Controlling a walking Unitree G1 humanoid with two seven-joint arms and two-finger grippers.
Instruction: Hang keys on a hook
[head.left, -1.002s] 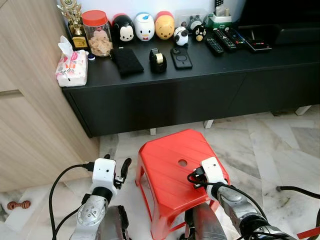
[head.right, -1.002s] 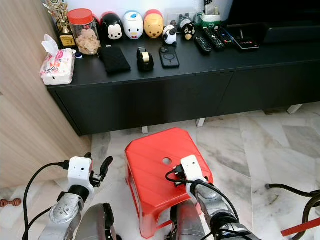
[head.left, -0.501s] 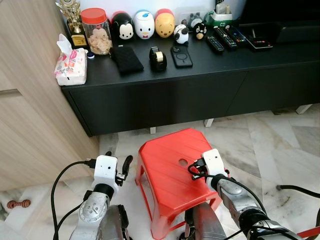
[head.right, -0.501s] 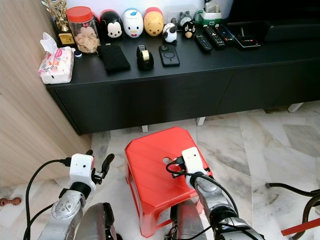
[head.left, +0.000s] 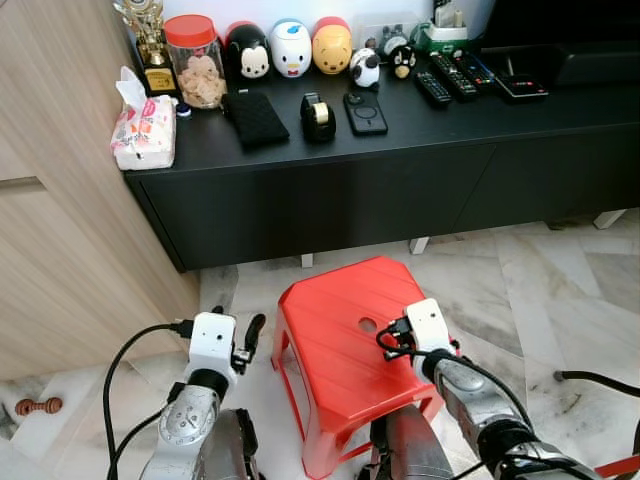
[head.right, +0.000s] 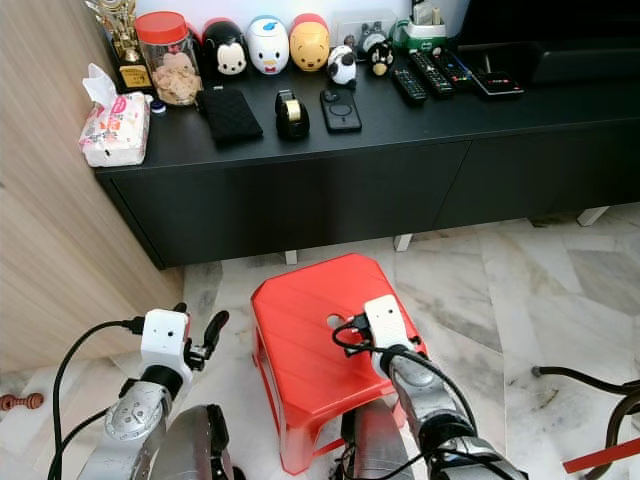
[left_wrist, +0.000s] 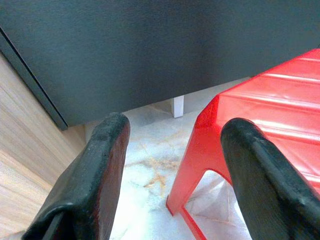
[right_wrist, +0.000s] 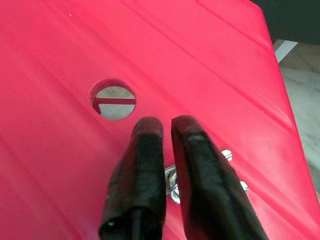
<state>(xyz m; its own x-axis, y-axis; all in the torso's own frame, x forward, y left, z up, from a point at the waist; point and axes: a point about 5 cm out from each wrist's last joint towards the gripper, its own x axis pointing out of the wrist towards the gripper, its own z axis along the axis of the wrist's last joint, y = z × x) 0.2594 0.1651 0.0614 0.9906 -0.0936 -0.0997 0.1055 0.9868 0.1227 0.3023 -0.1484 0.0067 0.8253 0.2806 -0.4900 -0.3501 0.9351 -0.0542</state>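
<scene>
One red stool (head.left: 345, 335), three remotes (head.left: 470, 75), three round character tins (head.left: 291, 48), one tissue pack (head.left: 143, 130).

From the head, we are looking forward and down past both arms at a red stool (head.left: 350, 345) and, farther off, a black cabinet (head.left: 330, 190). Our left wrist camera is facing the stool's left edge and the cabinet front from close by. Our right wrist camera is hovering very near the stool's top.
</scene>
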